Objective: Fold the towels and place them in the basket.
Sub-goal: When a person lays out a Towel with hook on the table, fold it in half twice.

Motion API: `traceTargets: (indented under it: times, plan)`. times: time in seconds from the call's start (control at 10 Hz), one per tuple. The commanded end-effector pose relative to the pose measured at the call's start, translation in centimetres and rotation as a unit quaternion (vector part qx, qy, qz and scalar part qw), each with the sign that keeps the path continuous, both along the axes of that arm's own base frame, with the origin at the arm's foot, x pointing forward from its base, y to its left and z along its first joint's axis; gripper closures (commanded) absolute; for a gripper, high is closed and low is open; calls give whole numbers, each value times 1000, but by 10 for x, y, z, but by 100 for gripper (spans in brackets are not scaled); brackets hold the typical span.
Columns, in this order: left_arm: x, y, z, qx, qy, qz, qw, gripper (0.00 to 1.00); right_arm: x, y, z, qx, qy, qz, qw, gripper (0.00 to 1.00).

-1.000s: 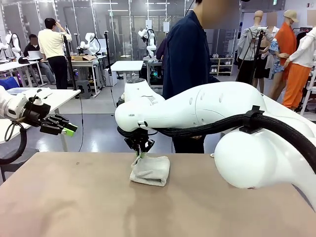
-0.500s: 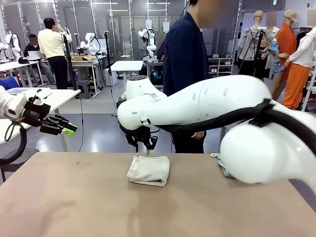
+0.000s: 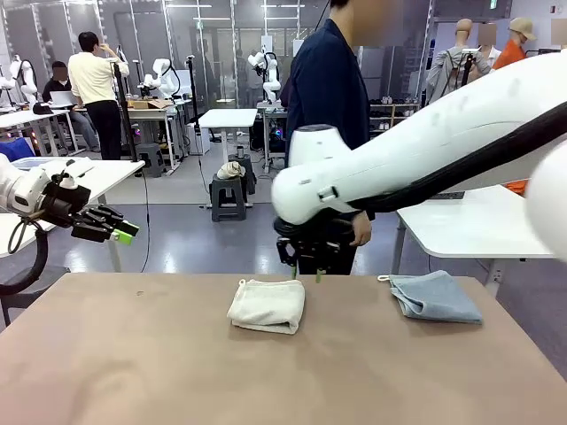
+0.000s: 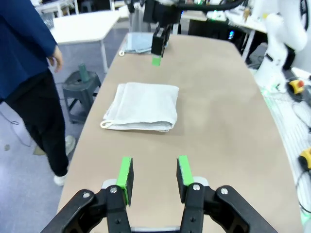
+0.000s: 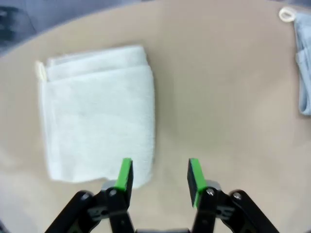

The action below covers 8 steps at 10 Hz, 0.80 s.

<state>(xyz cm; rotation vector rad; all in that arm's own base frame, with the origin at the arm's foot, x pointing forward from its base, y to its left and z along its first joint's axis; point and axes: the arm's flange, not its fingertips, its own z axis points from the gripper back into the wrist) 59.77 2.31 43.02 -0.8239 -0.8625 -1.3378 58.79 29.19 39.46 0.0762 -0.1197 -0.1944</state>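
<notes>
The folded cream-beige terry towel [image 3: 267, 306] lies flat near the middle of the tan bench [image 3: 133, 363]. The pale grey-blue terry towel [image 3: 436, 296] lies folded towards the bench's right end, well apart from it.

The right hand [image 3: 306, 273] hovers just right of the cream towel, fingers apart and empty. The left hand [image 3: 117, 228] hangs off the bench's left edge, fingers apart and empty.

Next step, as judged: fetch the grey-blue towel. Approach a hemmed corner, descend until the pads meet cloth, then close.

A second ago the right hand was on the cream towel's far edge, lifting it; it has since let go and travelled right.
</notes>
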Motion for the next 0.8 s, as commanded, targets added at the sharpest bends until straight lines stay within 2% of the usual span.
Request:
traceTargets:
  times: [0.0, 0.2, 0.4, 0.6, 0.7]
  plan:
    - [-1, -1, 1, 3, -1, -4, 1000, 52, -17, -26, -17, 77, 2, 42, 996, 42]
    - [-1, -1, 1, 3, -1, -4, 1000, 52, -17, -32, -26, 112, 14, 35, 993, 42]
    - [-1, -1, 1, 3, -1, -4, 1000, 52, -17, -38, -31, 143, 10, 35, 989, 42]
    - [-1, -1, 1, 3, -1, -4, 1000, 52, -13, -42, -34, 149, 10, 20, 989, 42]
    - [-1, -1, 1, 3, -1, -4, 1000, 52, -12, -31, -30, 130, 17, 24, 991, 42]
